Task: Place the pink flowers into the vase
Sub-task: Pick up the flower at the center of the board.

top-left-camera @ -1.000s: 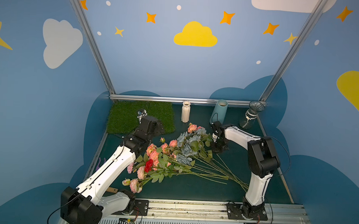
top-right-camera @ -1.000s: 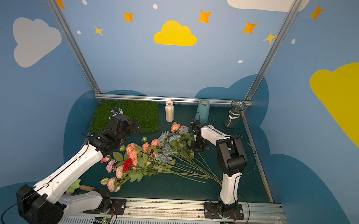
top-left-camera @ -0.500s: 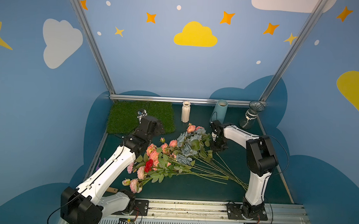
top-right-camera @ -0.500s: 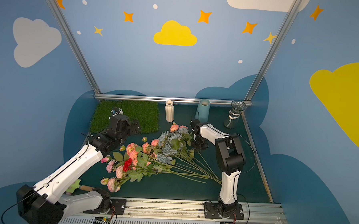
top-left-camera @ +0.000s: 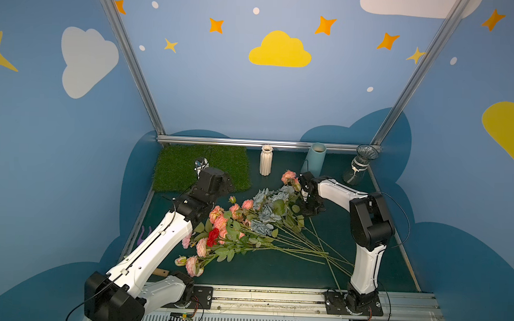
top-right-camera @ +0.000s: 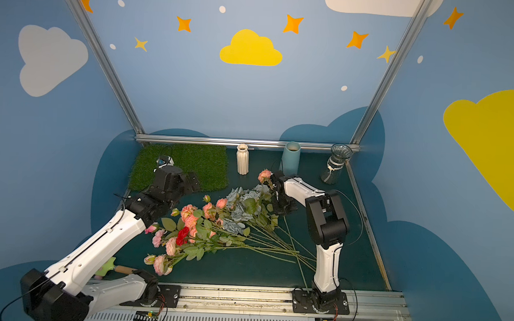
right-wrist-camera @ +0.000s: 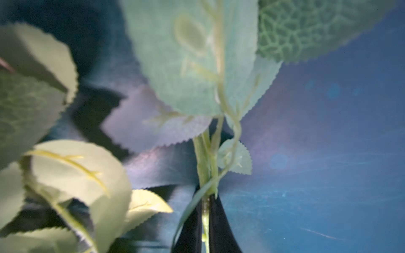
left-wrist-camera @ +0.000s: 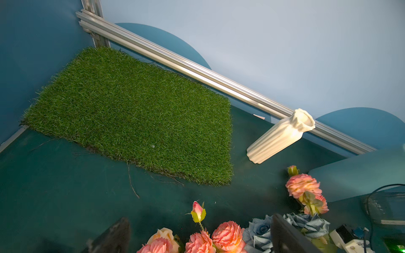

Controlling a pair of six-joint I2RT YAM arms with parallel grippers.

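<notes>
Between the tips of my right gripper (right-wrist-camera: pixel 205 198) sits a thin green stem (right-wrist-camera: pixel 202 157), and the two dark pads are pressed together on it. Serrated leaves (right-wrist-camera: pixel 186 72) crowd close in front of that hand, too blurred for me to say which bloom the stem carries. Seen from above, one pink bloom (top-left-camera: pixel 288 177) stands just beside my right wrist, on the side facing the back wall. The rest of the pink flowers (top-left-camera: pixel 220 222) lie in a loose heap on the dark green floor (top-left-camera: pixel 275 269) between my two hands. Their heads point toward my left arm and their long stems fan out toward the base of my right. Grey-blue roses (top-left-camera: pixel 267 212) lie mixed in nearest my right hand. A small red carnation (top-left-camera: pixel 213 236) lies among the pink heads beside my left forearm.

My left gripper (left-wrist-camera: pixel 198 235) is spread wide and holds nothing. A pink bud (left-wrist-camera: pixel 198 211) and several pink heads show between its fingers. Ahead of it lies a grass mat (left-wrist-camera: pixel 131 114), and off to its side stands a white ribbed vase (left-wrist-camera: pixel 280 135). Beyond my right hand, by the back rail, stand a light blue vase (top-left-camera: pixel 316 159) and a glass vase (top-left-camera: pixel 359 168).
</notes>
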